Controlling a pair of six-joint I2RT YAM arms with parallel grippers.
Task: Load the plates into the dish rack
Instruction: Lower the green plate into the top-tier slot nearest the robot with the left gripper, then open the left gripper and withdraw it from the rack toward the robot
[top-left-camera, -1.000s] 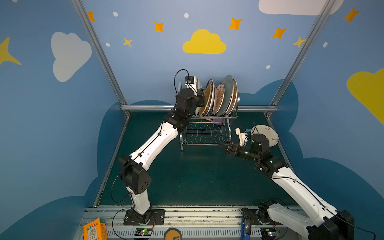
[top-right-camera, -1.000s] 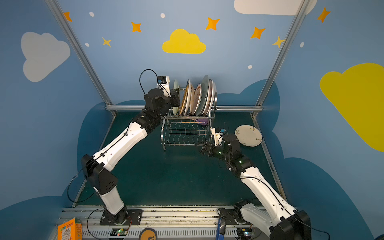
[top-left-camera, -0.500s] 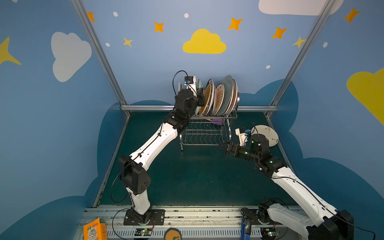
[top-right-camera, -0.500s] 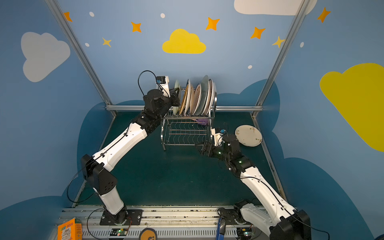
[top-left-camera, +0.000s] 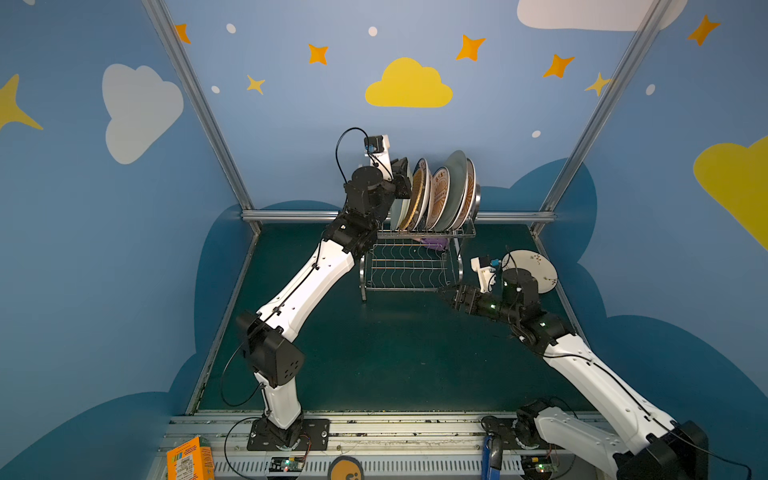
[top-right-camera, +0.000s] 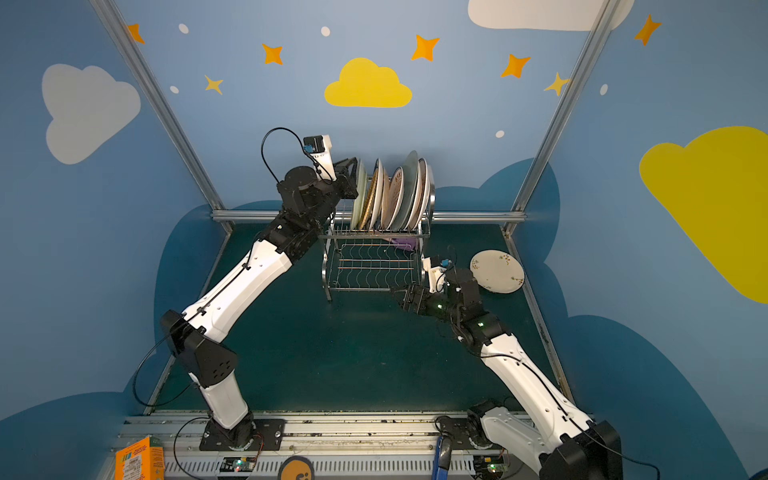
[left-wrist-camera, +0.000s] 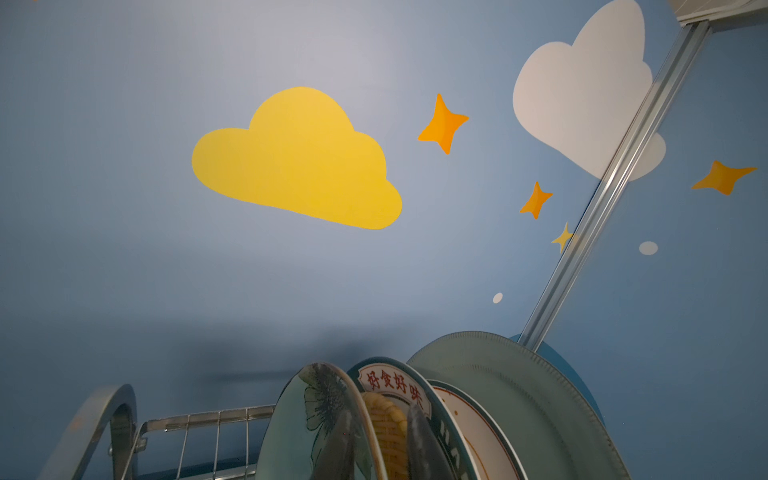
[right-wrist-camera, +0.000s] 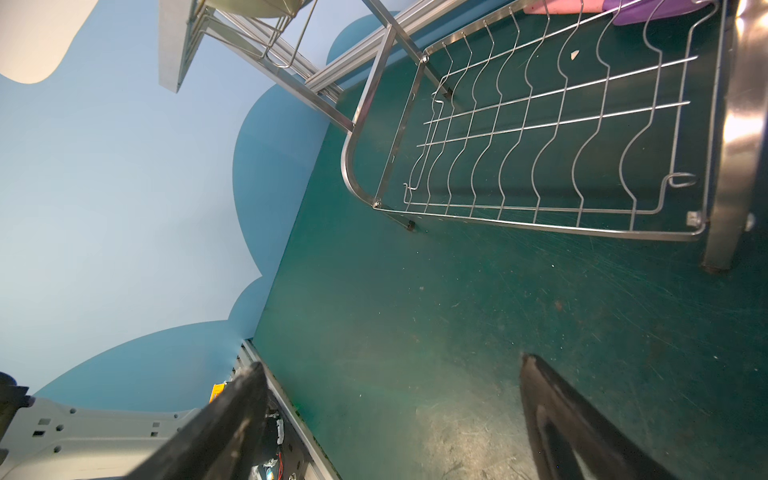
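my left fingers (left-wrist-camera: 420, 451) are high at the left end of the dish rack (top-left-camera: 415, 266), one on each side of the pale green plate (left-wrist-camera: 384, 419) at its rim. the gap is narrow and i cannot tell whether they press on it. the plates (top-left-camera: 440, 195) stand on edge in the upper tier, leaning. my right fingers (right-wrist-camera: 232, 415) are spread wide with nothing between them, low over the bench (top-left-camera: 374, 353) near the rack's front right foot. a cream floral plate (top-right-camera: 496, 271) lies flat on the bench, right of the rack.
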